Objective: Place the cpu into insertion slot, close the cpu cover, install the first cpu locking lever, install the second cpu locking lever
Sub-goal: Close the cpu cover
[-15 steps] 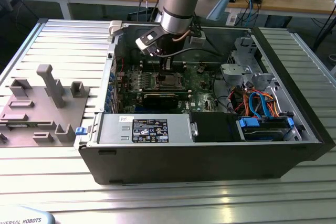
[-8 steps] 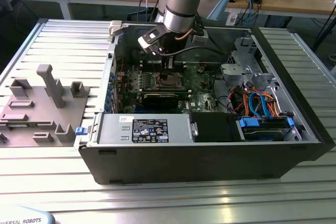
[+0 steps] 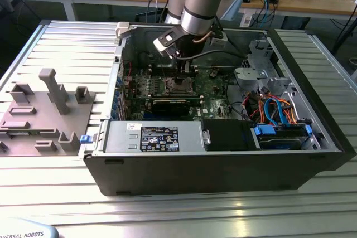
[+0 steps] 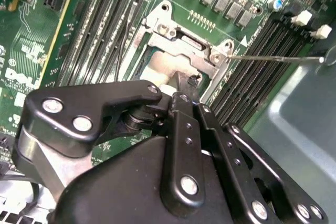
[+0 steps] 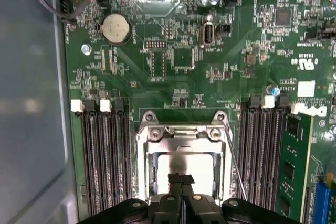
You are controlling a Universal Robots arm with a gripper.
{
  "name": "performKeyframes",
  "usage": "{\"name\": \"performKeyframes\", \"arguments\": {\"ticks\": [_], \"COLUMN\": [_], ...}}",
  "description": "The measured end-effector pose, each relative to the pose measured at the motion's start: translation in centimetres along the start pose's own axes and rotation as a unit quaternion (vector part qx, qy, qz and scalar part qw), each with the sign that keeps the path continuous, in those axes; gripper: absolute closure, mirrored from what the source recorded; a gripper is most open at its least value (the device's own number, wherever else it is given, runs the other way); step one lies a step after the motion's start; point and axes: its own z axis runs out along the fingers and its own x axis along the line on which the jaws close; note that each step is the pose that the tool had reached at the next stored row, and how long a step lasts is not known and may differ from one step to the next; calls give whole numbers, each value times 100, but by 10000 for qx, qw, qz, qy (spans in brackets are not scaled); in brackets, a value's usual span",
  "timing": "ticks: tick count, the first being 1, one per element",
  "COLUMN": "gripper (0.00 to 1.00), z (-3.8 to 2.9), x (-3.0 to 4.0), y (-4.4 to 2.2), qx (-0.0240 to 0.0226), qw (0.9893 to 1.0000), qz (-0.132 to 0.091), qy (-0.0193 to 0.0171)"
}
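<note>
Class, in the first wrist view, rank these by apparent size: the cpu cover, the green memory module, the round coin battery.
1. cpu cover
2. green memory module, partly cut off at the edge
3. coin battery
All on one board, so nearness barely matters.

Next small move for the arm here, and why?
Probably lift slightly and shift toward the locking lever: the cpu shows through the lowered cpu cover, the gripper hangs over it, jaws shut, and that lever looks unlatched.

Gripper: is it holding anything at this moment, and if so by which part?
Nothing visibly held. The gripper has its fingers shut together, tips over the cpu, seen through the window of the cpu cover.
</note>
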Motion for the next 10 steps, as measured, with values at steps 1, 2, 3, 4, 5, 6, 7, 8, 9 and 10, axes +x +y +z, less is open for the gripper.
{"name": "performKeyframes", "arguments": {"ticks": [1,2,3,4,5,6,7,8,9,10], "gripper": [89,89,89,89,89,89,89,89,89,89], "z": [-1,-1,-3,-4,-6,-8,-11,-14,-15,-19], "x": [0,0,0,0,0,0,0,0,0,-1], "y": [0,0,0,0,0,0,-1,-1,-2,-2], "qx": [0,0,0,1,1,0,0,1,1,1], "qw": [10000,10000,10000,10000,10000,10000,10000,10000,10000,10000], "qz": [1,1,1,1,0,0,0,0,0,0], "qy": [2,3,3,2,2,3,3,3,3,3]}}
